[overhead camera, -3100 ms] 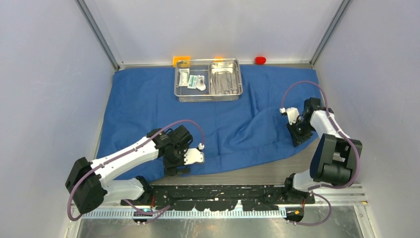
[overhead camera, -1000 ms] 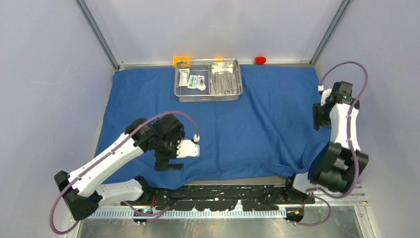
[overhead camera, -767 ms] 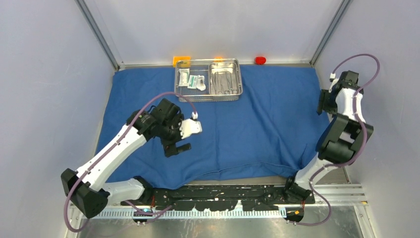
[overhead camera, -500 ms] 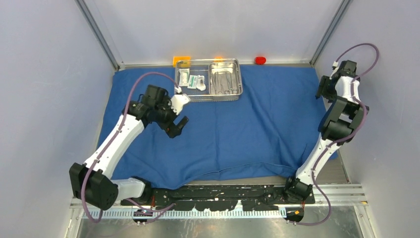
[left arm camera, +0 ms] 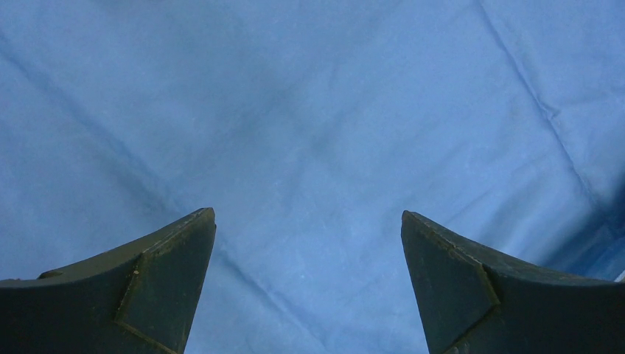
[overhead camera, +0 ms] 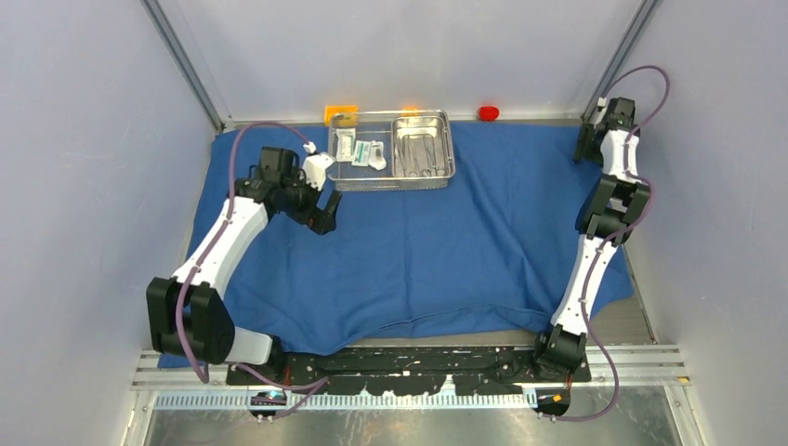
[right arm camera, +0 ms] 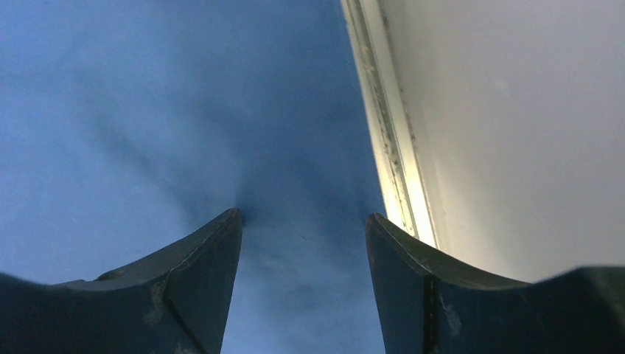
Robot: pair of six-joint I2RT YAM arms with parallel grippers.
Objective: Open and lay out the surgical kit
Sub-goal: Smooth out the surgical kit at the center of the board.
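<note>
Covering most of the table (overhead camera: 641, 311), the blue cloth wrap (overhead camera: 437, 242) lies unfolded and nearly flat, with only its near edge rumpled. By that showing the opening step looks all but done, and the laying-out has not begun.

The right arm stretches to the far right corner of the cloth, beside the enclosure wall (right arm camera: 516, 133). The right gripper (right arm camera: 304, 214) points down at the fabric with its jaws partly apart. Nothing is pinched between them, and a slight pucker shows at one fingertip. It probably sits there to settle that corner flat. Whether the tips touch the cloth, I cannot tell.

The left arm reaches toward the far side. The left gripper (left arm camera: 308, 215) hangs over bare cloth with its jaws spread wide and empty, just beside the near left corner of the wire-mesh basket (overhead camera: 391, 185). That suits an approach to the basket or its contents.

The basket stands on the far middle of the wrap. Its right half holds the smaller steel tray (overhead camera: 398, 149), and its left half holds the white packets (overhead camera: 361, 150). The slim metal instruments (overhead camera: 420, 156) lie in the tray, lengthwise and close together, so nothing has yet been set out on the cloth.
</note>
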